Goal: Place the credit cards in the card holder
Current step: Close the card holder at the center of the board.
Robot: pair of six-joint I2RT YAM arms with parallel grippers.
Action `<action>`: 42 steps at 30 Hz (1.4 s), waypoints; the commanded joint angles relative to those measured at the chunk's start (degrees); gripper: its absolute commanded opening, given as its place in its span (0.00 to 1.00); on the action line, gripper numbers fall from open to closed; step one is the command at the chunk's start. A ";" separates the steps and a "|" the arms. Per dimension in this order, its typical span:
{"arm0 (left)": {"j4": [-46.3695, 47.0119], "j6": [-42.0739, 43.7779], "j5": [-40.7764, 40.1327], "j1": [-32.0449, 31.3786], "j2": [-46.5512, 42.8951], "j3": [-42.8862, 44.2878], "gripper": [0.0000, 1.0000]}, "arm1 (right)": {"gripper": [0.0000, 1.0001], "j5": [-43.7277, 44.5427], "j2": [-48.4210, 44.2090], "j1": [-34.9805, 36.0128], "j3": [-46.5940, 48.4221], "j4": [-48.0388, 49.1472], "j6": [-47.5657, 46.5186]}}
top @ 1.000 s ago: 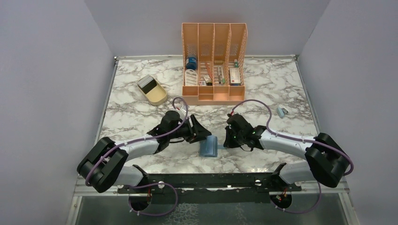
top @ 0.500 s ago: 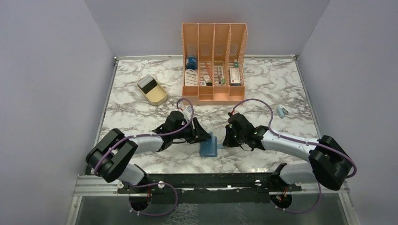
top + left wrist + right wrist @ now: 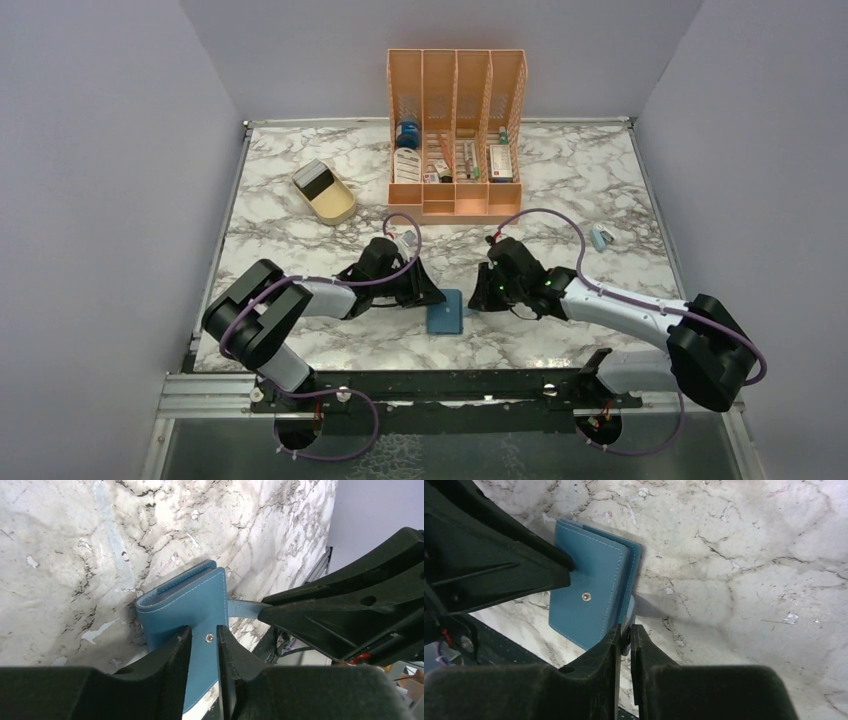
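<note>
Now, card holder (image 3: pixel 444 312): lies flat and folded shut near the middle of the worktop's (image 3: pixel 560 180) near edge, between the two claws.
Snap tab (image 3: pixel 242 608): sticks out sideways from under the cover toward the right arm, not fastened; the snap stud (image 3: pixel 210 638) on the cover is bare.
Right gripper (image 3: pixel 625 632): nearly closed, with the pale tab pinched between its tips, probably so the tab can be steered while the case lies still.
Left gripper (image 3: pixel 202 645): fingers a narrow gap apart over the cover, one on each side of the stud; it seems placed to pin the case against the pull, though actual contact cannot be told.
Cards: none shows loose by the case or poking out of it. A dark, flat piece sits in the beige tray (image 3: pixel 340 208) toward the far left corner; whether it is a card cannot be told.
Orange organiser (image 3: pixel 456 60): at the far edge, well apart.
Stage, as a guess: the case is being worked at the flap.
</note>
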 commanded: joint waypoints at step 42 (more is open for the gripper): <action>-17.22 10.24 -6.88 -1.86 1.72 6.85 0.26 | 0.43 -18.66 -2.09 -6.22 -7.38 14.54 8.90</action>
